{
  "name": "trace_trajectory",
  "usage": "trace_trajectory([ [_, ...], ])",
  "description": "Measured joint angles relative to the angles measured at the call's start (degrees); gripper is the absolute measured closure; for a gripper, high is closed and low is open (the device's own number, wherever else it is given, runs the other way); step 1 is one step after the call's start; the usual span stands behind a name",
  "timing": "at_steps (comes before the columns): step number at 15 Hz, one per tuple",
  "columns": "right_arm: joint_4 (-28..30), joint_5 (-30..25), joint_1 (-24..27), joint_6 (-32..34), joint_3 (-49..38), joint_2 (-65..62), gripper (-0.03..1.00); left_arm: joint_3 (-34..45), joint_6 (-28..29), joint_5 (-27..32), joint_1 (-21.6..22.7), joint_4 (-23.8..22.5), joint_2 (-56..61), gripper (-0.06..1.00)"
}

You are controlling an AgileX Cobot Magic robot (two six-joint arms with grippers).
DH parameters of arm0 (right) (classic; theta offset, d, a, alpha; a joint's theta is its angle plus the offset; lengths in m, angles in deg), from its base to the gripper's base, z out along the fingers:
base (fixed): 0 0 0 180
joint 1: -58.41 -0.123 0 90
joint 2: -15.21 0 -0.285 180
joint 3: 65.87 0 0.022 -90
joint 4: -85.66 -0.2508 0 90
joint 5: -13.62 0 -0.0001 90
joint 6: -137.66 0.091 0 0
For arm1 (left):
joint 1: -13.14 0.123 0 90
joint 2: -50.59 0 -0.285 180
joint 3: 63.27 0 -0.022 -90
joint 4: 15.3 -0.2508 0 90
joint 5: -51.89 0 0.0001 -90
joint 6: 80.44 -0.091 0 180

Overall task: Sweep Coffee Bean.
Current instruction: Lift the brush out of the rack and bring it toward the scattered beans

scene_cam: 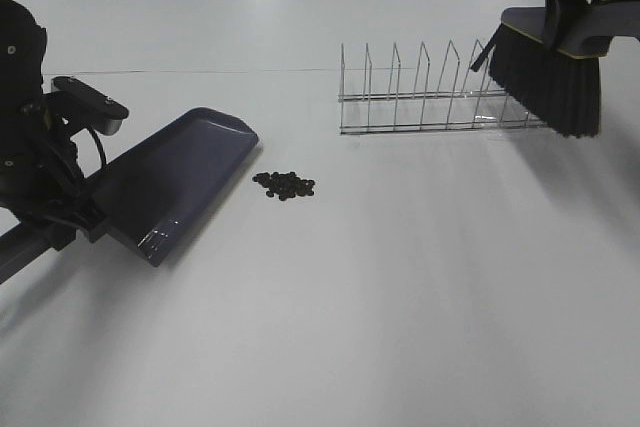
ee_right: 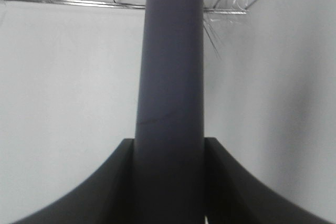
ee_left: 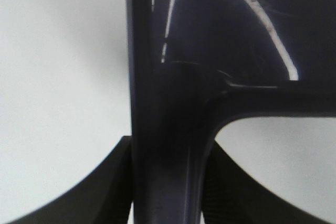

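Purple plastic forms the dustpan (scene_cam: 180, 182), which sits on the left of the white counter (scene_cam: 400, 327). The left pincer (ee_left: 168, 177) is clamped on the dustpan handle.

The beans (scene_cam: 285, 185) lie in one tight cluster on the counter, just right of the dustpan and apart from it. No bean shows inside the pan. Whether the pan edge touches the counter cannot be told.

The right pincer (ee_right: 170, 177) is clamped on the handle of the brush (scene_cam: 548, 72). The brush hangs at far right, bristles down, over the right end of the wire rack (scene_cam: 430, 102) and well apart from the beans.

Progress: both tools are gripped, and the cluster looks undisturbed, so sweeping appears not yet begun.

Remaining, by judgement:
1. Bring the brush to the right side of the cluster.
2. Lower the bristles to the counter.
3. Draw the beans left into the dustpan.
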Motion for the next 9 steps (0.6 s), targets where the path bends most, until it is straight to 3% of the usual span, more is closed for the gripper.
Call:
trace_trajectory([
  [5, 1.26, 1.2, -0.34, 0.06, -12.89, -10.03, 0.65, -6.99, -1.78, 1.03, 0.0, -0.4, -0.11, 0.61],
  [9, 3.67, 10.66, -7.05, 4.7, -24.92, -13.29, 0.65, -12.95, -3.09, 6.93, 0.0, -5.39, -4.76, 0.61],
])
